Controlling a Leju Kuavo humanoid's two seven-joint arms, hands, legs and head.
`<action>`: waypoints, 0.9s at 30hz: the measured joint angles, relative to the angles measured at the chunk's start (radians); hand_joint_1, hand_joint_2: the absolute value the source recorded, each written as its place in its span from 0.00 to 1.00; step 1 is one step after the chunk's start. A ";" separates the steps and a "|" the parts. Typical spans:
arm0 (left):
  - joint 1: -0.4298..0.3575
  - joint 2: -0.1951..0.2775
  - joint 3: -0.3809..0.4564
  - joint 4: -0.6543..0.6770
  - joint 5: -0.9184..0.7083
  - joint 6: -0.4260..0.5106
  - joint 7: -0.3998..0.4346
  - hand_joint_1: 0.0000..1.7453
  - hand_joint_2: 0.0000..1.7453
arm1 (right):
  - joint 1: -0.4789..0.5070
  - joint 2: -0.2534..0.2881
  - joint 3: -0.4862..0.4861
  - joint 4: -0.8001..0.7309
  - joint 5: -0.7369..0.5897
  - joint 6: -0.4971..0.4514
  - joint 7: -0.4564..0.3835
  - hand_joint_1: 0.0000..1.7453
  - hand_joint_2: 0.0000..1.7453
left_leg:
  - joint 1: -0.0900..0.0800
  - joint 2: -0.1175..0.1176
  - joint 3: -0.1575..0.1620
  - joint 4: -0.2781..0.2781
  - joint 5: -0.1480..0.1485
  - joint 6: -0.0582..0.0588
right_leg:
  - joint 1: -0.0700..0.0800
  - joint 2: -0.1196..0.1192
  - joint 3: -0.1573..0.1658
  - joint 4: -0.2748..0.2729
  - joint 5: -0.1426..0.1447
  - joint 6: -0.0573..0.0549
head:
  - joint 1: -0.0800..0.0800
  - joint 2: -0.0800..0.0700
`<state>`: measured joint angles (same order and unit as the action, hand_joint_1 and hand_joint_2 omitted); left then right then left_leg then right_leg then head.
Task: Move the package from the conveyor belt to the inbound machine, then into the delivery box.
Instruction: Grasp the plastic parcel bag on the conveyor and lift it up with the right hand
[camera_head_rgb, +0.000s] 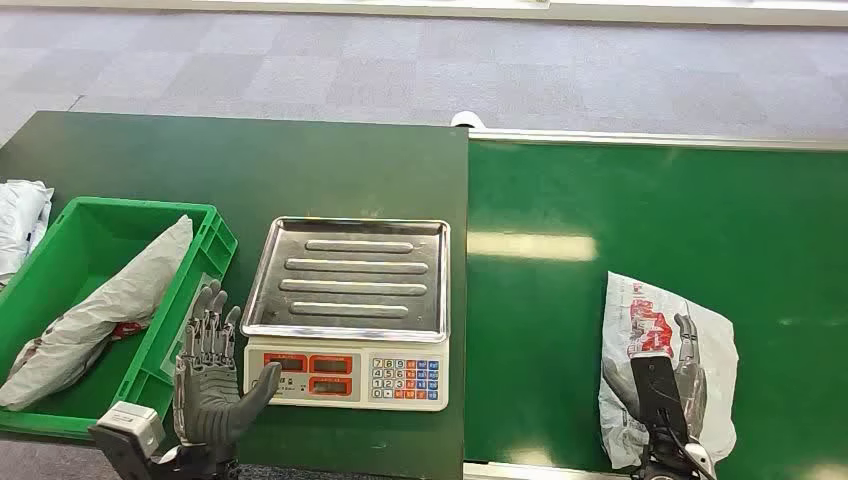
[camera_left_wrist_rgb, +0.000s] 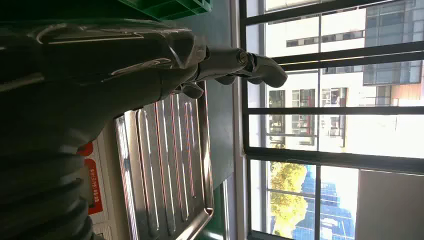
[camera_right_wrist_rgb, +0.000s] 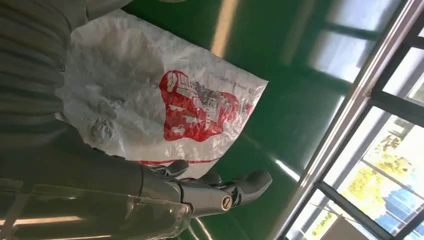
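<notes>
Head view: one package (camera_head_rgb: 660, 350) lies on the conveyor belt (camera_head_rgb: 560, 330) under the right hand (camera_head_rgb: 685, 370), grasp unclear; one scale (camera_head_rgb: 347, 310); one green box (camera_head_rgb: 215, 240) holding one bag (camera_head_rgb: 100, 310); the left hand (camera_head_rgb: 210, 380) is spread, empty.

Left wrist view: scale tray (camera_left_wrist_rgb: 170, 165).

Right wrist view: fingers (camera_right_wrist_rgb: 220, 187) beside the package.

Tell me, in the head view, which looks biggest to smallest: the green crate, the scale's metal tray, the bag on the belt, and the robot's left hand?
1. Green crate
2. Metal tray, looking close to the bag
3. Bag on the belt
4. Left hand, though it is nearest the camera, which makes it look bigger
</notes>
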<state>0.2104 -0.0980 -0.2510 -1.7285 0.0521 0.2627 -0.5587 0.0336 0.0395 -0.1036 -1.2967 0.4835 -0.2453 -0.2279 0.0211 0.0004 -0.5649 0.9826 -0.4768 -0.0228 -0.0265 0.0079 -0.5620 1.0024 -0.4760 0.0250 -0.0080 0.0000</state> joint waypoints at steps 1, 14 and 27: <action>-0.001 0.000 -0.001 0.002 0.000 0.001 -0.001 0.00 1.00 | -0.002 0.000 -0.002 0.006 -0.001 0.001 0.005 0.00 1.00 | 0.000 0.000 0.000 0.000 0.000 0.000 | 0.000 0.000 0.000 0.000 0.000 0.000 | 0.000 0.000; -0.030 0.010 -0.030 0.048 0.015 0.016 -0.009 0.00 1.00 | -0.092 -0.001 -0.022 0.234 0.095 0.100 0.142 1.00 1.00 | 0.000 0.001 0.001 0.000 0.000 0.000 | 0.000 0.000 0.000 0.000 0.000 0.000 | 0.000 0.000; -0.045 0.009 -0.031 0.063 0.002 0.033 -0.002 0.00 1.00 | -0.157 -0.001 0.001 0.322 0.152 0.117 0.148 1.00 1.00 | 0.000 0.001 0.007 0.000 0.000 0.000 | 0.000 0.001 0.006 0.000 0.000 0.000 | 0.000 0.000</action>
<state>0.1656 -0.0892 -0.2819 -1.6659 0.0540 0.2956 -0.5606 -0.1234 0.0381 -0.1023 -0.9749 0.6351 -0.1278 -0.0798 0.0215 0.0018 -0.5574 0.9826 -0.4770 -0.0228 -0.0262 0.0084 -0.5558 1.0023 -0.4758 0.0248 -0.0082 0.0000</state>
